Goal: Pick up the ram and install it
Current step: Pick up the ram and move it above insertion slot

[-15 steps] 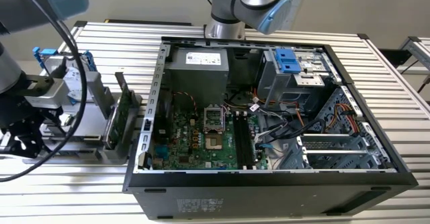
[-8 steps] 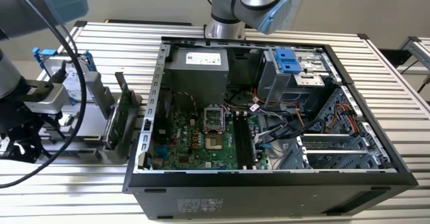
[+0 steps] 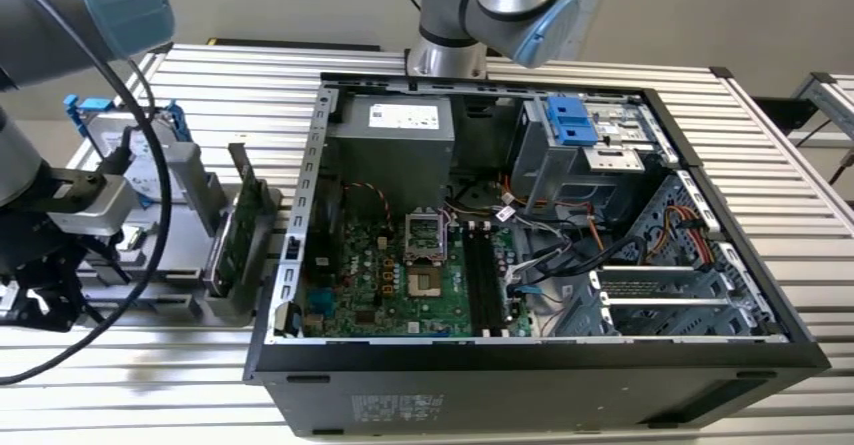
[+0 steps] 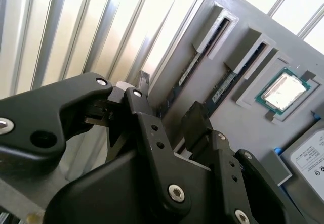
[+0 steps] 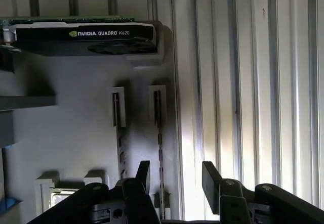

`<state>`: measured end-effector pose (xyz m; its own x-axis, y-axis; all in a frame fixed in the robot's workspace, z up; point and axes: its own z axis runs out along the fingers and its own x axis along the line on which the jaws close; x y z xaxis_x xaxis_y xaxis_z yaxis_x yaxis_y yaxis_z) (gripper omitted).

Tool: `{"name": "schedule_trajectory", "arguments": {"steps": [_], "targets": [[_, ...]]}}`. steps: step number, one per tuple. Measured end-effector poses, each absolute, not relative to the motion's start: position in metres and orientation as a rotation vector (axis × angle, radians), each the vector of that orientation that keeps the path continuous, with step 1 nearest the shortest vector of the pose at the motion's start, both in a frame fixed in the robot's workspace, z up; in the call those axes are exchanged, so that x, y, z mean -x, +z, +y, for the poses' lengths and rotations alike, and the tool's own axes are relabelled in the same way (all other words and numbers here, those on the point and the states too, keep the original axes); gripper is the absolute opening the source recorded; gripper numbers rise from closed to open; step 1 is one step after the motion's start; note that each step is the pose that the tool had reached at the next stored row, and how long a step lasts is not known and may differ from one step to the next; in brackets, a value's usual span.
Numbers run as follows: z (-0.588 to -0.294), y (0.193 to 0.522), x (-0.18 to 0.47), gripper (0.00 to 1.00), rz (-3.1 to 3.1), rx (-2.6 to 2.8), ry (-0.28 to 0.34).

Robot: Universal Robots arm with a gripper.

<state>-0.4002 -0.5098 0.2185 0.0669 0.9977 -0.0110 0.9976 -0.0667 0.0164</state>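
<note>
Our fingers [image 5: 212, 179] stand apart over the ram [image 5: 159, 128] in the outer slot of the grey holder [image 5: 76, 133]; we should centre it between them.

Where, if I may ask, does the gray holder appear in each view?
Exterior view: holder at the exterior view's left, beside the computer case.
Second wrist view: holder beyond the gripper, carrying the ram.
First wrist view: holder beyond the gripper.
Shared landmark: the ribbed table.
</note>
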Motion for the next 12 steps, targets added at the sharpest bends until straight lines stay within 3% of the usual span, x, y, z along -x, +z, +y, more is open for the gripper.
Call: {"name": "schedule_trajectory", "arguments": {"steps": [12], "targets": [[-0.5105,0.2106,0.4002,1.00,2.134,-2.281,0.002]]}}
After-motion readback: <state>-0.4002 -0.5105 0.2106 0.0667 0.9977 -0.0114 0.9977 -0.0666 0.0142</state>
